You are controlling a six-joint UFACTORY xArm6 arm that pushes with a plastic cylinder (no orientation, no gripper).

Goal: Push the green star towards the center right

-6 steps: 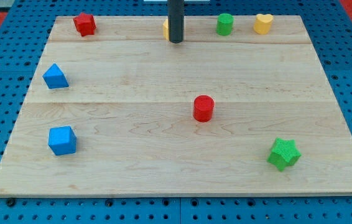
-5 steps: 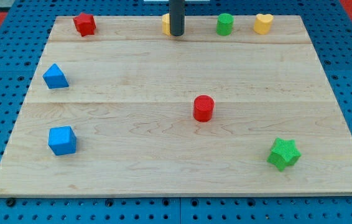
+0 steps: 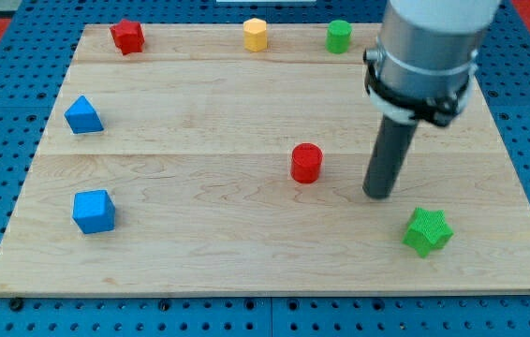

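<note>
The green star [image 3: 428,231] lies on the wooden board [image 3: 199,243] near the view's bottom right corner. My tip [image 3: 377,194] rests on the board just up and to the left of the star, with a small gap between them. The rod rises from there into the grey arm body [image 3: 429,47] at the view's top right. The red cylinder [image 3: 306,163] stands left of the tip, near the board's middle.
A red block [image 3: 127,36], a yellow hexagonal block [image 3: 256,35] and a green cylinder [image 3: 339,36] line the top edge. A blue triangular block [image 3: 83,115] and a blue cube [image 3: 94,211] sit at the left. The arm hides the yellow block seen earlier at the top right.
My tip has moved from the top edge beside the yellow hexagon down and right to just above-left of the green star. No block has moved.
</note>
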